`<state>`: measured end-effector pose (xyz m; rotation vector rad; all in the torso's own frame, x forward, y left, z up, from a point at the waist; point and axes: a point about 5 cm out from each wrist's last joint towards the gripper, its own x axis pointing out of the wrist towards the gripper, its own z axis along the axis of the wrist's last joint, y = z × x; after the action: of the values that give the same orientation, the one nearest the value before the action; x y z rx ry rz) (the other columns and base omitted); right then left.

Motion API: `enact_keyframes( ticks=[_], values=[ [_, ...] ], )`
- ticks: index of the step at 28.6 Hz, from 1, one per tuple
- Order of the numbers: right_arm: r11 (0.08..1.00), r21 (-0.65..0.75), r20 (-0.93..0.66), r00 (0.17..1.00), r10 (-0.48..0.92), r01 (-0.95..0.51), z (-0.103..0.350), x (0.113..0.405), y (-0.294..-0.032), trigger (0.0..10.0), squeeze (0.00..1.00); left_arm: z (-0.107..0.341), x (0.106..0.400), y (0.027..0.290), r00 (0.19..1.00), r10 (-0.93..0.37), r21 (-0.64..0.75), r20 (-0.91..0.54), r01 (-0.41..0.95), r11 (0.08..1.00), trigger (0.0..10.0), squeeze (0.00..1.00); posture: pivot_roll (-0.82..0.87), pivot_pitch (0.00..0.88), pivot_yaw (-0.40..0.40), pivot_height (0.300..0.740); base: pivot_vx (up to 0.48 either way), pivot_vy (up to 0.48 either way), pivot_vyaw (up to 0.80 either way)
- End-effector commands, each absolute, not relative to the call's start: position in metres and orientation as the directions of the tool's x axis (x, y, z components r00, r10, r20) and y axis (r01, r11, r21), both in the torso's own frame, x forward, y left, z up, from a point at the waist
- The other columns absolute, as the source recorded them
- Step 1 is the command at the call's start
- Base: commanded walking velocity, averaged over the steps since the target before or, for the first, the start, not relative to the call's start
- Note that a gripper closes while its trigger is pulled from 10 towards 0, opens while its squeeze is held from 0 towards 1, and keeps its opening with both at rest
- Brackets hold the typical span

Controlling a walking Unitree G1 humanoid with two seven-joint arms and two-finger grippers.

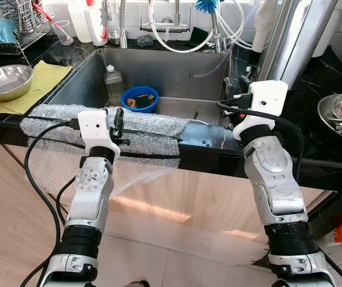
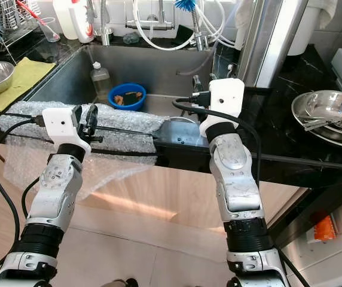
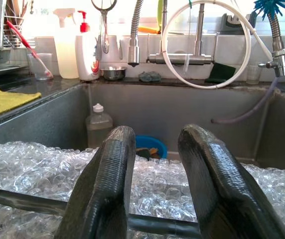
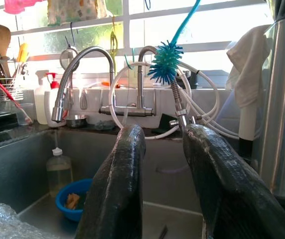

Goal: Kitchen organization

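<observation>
**Bubble wrap on sink edge, both grippers near, nothing held**

Bubble wrap, a clear sheet [image 1: 57,116], lies draped over the near rim of the sink, left half, part hanging down the wooden cabinet front. Judged very light, soft and floppy, slippery plastic; it will sag and slide when lifted, not fragile. Best hold looks like a pinch on a bunched fold at the top of the rim, not the flat face.

Left gripper [image 1: 118,124] sits just above the wrap on the rim, fingers [image 3: 102,189] apart with a narrow gap, nothing between them. Right gripper [image 4: 165,184] is at the rim's right part, pointing into the basin, fingers apart, empty.

Surface: grey steel sink basin [image 1: 177,75], deep. Inside it, a round blue plastic bowl [image 1: 140,98] with brown scraps and, just left of it, a clear plastic bottle with white cap [image 1: 113,84]. Black stone countertop [image 1: 320,78] around it, glossy.

Room: yellow cloth [image 1: 36,84] on the left counter with a round steel bowl [image 1: 3,81] on it; wire dish rack [image 1: 15,21] far left. White spray bottle [image 3: 67,42] and white pump bottle with red top [image 3: 86,50] at the far rim, flexible chrome taps [image 4: 77,74], white hose loop, blue bristle brush [image 4: 165,62]. Steel pans [image 2: 329,113] on the right counter. Tall steel cylinder [image 1: 296,36] far right. Light tile floor below.
</observation>
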<state>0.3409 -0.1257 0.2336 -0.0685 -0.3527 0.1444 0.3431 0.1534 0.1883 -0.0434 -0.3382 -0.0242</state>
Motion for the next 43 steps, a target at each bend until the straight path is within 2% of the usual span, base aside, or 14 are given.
enact_keyframes(
  ticks=[1, 9, 14, 19, 38, 43],
  values=[
    [0.987, -0.095, 0.335, 0.930, 0.153, -0.128, 0.234, 0.342, -0.122, 10.0, 0.00, 0.194, 0.345, 0.156, 0.937, -0.010, -0.011, 0.350, 0.015, 1.000, 10.0, 0.00, 0.01, 0.091, 0.044, 0.740, 0.000, 0.000, 0.00],
    [0.990, -0.084, 0.330, 0.935, 0.132, -0.110, 0.231, 0.344, -0.123, 10.0, 0.00, 0.199, 0.346, 0.160, 0.932, 0.003, -0.023, 0.361, 0.006, 1.000, 10.0, 0.00, 0.06, 0.081, 0.036, 0.740, 0.000, 0.000, 0.00],
    [0.992, -0.079, 0.345, 0.931, 0.122, -0.101, 0.236, 0.344, -0.126, 10.0, 0.00, 0.197, 0.345, 0.158, 0.935, -0.004, -0.018, 0.354, 0.011, 1.000, 10.0, 0.00, 0.01, 0.128, 0.034, 0.740, 0.000, 0.000, 0.00],
    [0.992, -0.090, 0.335, 0.935, 0.118, -0.093, 0.236, 0.345, -0.130, 10.0, 0.00, 0.197, 0.344, 0.156, 0.935, 0.001, -0.031, 0.355, 0.010, 0.999, 10.0, 0.00, 0.00, 0.139, 0.028, 0.740, 0.000, 0.000, 0.00],
    [0.992, -0.099, 0.343, 0.933, 0.111, -0.082, 0.238, 0.343, -0.130, 10.0, 0.00, 0.196, 0.344, 0.157, 0.932, 0.002, -0.044, 0.363, 0.015, 0.999, 10.0, 0.00, -0.05, 0.046, 0.040, 0.740, 0.000, 0.000, 0.00],
    [0.992, -0.096, 0.347, 0.931, 0.112, -0.084, 0.240, 0.345, -0.129, 10.0, 0.00, 0.199, 0.346, 0.160, 0.931, 0.009, -0.042, 0.364, 0.006, 0.999, 10.0, 0.00, -0.04, 0.070, 0.038, 0.740, 0.000, 0.000, 0.00]
  ],
)
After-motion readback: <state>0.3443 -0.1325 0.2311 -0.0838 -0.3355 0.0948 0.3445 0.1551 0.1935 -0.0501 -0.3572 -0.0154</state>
